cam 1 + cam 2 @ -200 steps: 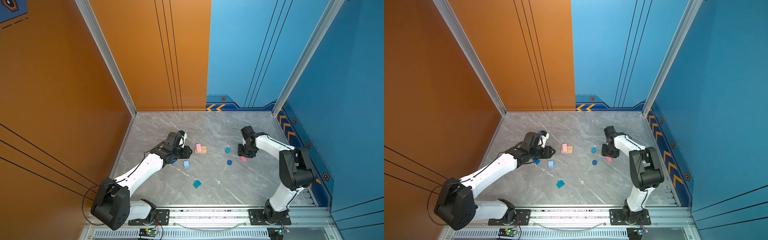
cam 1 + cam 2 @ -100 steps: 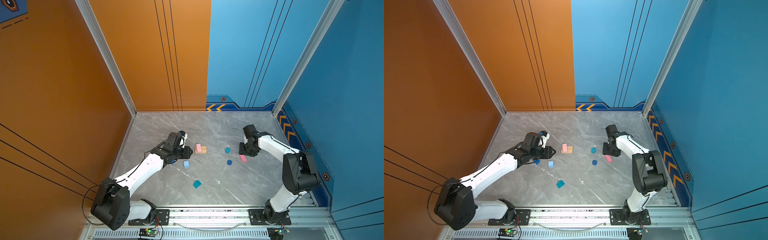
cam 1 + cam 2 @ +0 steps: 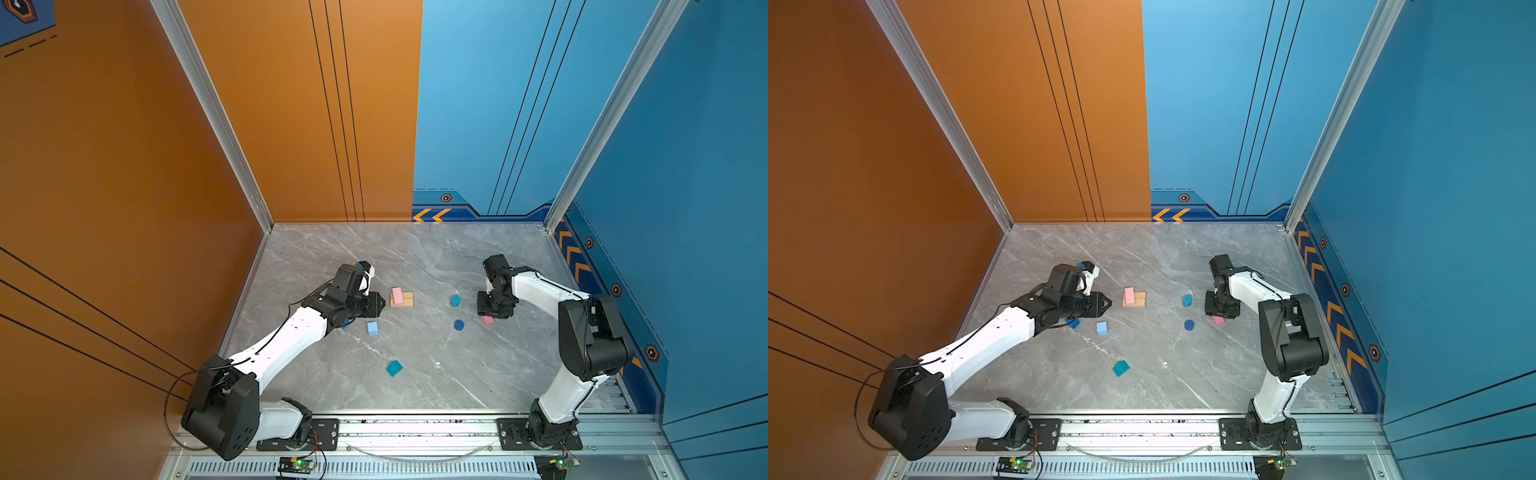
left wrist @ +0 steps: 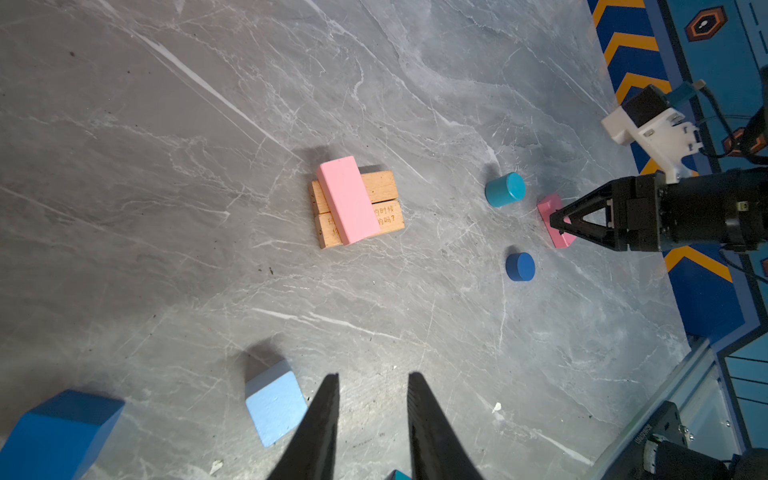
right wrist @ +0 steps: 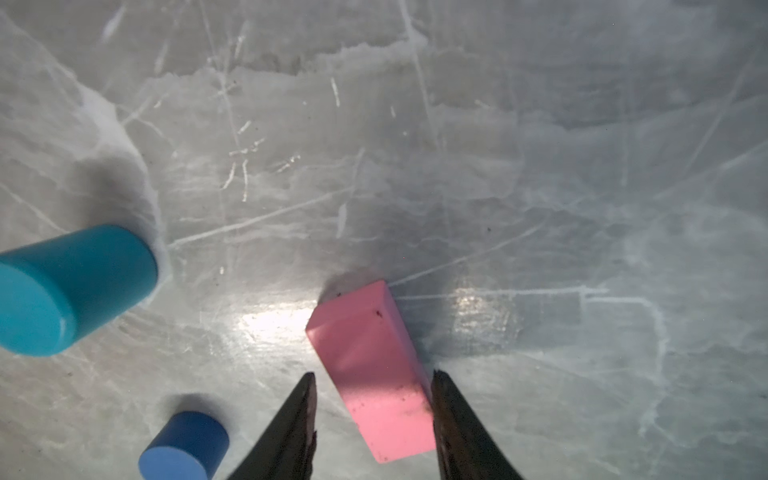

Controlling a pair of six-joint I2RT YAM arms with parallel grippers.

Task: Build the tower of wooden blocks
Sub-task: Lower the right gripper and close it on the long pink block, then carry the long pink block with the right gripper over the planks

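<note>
While two tan bars [image 4: 382,187] and one pink bar [image 4: 348,199] already sit stacked, my right gripper [image 5: 372,374] straddles the second pink bar [image 5: 374,353] on the surface [image 4: 166,208], jaws apart, my left gripper [image 4: 372,376] parted and empty, cubes [image 4: 274,401] and cylinders [image 4: 505,190] still loose.

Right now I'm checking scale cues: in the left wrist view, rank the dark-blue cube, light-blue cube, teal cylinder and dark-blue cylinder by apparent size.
Largest first:
dark-blue cube
light-blue cube
teal cylinder
dark-blue cylinder
The cubes lie nearer the camera, so true size stays unsure.

clear: bare marble [image 3: 430,301] between block stack [image 3: 401,298] and teal cylinder [image 3: 455,300] | obstacle: dark-blue cylinder [image 3: 459,324] near right claw [image 5: 372,374] (teal one too)
</note>
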